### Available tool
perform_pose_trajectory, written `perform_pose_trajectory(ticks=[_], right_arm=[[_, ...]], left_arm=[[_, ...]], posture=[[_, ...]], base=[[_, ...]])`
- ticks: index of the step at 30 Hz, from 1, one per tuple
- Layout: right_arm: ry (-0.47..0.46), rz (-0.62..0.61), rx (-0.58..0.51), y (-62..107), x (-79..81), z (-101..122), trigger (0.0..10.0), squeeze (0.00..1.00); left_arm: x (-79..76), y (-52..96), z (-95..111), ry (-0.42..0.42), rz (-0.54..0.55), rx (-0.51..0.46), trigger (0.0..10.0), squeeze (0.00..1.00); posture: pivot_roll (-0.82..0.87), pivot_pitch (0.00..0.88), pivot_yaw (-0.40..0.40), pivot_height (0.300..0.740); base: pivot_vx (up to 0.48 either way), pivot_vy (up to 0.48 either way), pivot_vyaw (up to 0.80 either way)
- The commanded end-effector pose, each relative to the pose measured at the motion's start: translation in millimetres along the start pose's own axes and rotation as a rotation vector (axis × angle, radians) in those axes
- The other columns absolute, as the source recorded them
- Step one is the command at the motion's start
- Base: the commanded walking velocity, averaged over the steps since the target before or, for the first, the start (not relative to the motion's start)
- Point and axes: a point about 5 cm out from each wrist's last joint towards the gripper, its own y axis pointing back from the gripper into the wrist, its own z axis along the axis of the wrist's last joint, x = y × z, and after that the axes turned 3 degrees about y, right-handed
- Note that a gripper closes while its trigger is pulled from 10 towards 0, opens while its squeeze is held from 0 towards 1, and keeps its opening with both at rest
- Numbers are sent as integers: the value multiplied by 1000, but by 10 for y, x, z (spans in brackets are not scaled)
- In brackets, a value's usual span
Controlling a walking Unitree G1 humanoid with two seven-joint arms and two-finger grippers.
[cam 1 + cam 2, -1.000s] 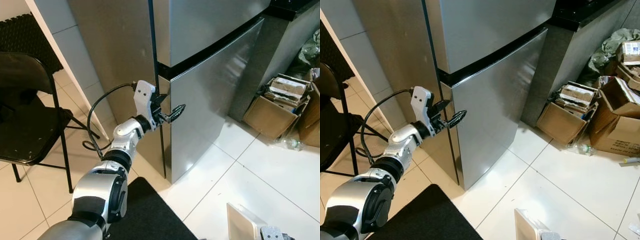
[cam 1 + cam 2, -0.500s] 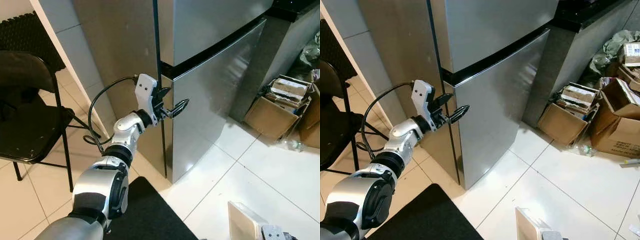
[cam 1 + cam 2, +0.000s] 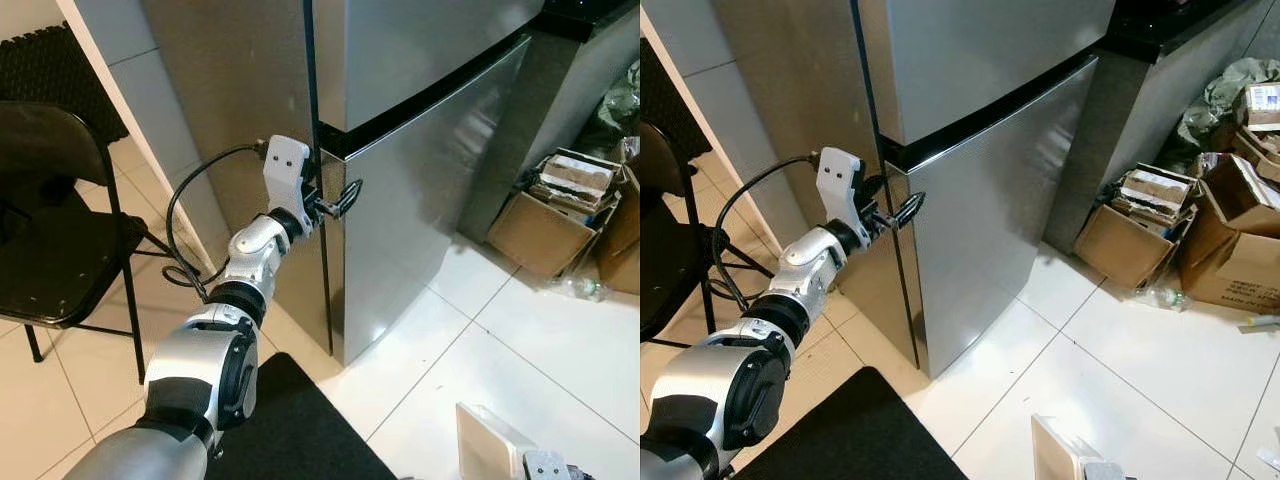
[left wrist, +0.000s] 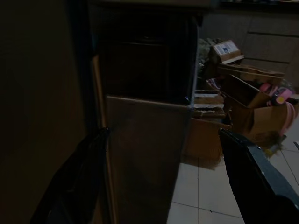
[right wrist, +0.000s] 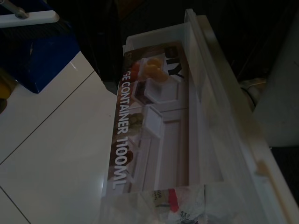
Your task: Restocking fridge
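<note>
Fridge (image 3: 420, 170) standing shut, steel, upper and lower doors split by a dark seam, left front corner nearest the robot. Step in hand, as judged: getting the lower door (image 3: 430, 210) open before anything goes in. Left gripper (image 3: 338, 200) raised at the top left corner of the lower door, right at the door's vertical edge just under the seam; fingers spread apart, nothing held, one finger (image 3: 908, 210) poking across the door face, the other toward the side panel. Contact with the edge likely but not clear enough to call. Left wrist view dark, with both black fingers straddling the door edge and cardboard boxes (image 3: 555, 210) on the floor beyond the fridge. Right gripper: cannot tell open or closed; right wrist view looking down on a clear plastic storage container (image 5: 159, 135) with a printed label, low at the robot's right side over white tile. Next move, as judged: hook or pinch the door edge firmly, then pull outward in an arc around the far hinge, keeping fingers from slipping off smooth steel. Black chair (image 3: 60, 220) at the robot's left, black mat (image 3: 300, 430) at its feet.
</note>
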Motion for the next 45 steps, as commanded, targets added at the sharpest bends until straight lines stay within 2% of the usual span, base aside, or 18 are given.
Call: perform_pose_trajectory(ticks=[1, 4, 15, 16, 17, 22, 25, 30, 39, 45], right_arm=[[2, -6, -3, 21, -13, -35, 10000, 0], [2, -8, -4, 25, -19, -41, 10000, 0], [1, -23, -6, 53, -81, -73, 10000, 0], [-1, -27, -6, 56, -90, -77, 10000, 0], [-1, -27, -6, 56, -90, -77, 10000, 0], [-3, -30, -10, 55, -98, -66, 10000, 0], [-5, -30, -14, 47, -86, -50, 10000, 0], [-8, -29, -17, 40, -75, -38, 10000, 0], [-14, -27, -24, 27, -46, -12, 10000, 0], [-19, -30, -26, 22, -41, -3, 10000, 0]], left_arm=[[37, -8, 44, -9, 13, 7, 10000, 0], [29, -30, 64, 5, 17, 4, 10000, 0], [-152, -143, 104, 34, -122, 19, 10000, 0], [-228, -154, 84, 43, -201, 27, 10000, 0], [-228, -154, 84, 43, -201, 27, 10000, 0], [-405, -146, -11, 39, -378, 63, 10000, 0], [-487, -129, -70, 79, -454, 69, 10000, 0], [-525, -119, -111, 84, -476, 76, 10000, 0], [-681, -92, -232, 101, -560, 87, 10000, 0], [-862, -84, -316, 117, -647, 87, 10000, 0]], posture=[[-187, 181, 34, 740], [-193, 184, 36, 740], [-203, 196, 36, 740], [-204, 197, 37, 740], [-204, 197, 37, 740], [-203, 197, 38, 740], [-198, 196, 43, 740], [-194, 194, 47, 740], [-191, 191, 50, 740], [-190, 182, 57, 740]], base=[[0, 0, 0], [0, 0, 0], [0, 0, 0], [0, 0, 0], [0, 0, 0], [0, 0, 0], [0, 0, 0], [0, 0, 0], [0, 0, 0], [0, 0, 0]])
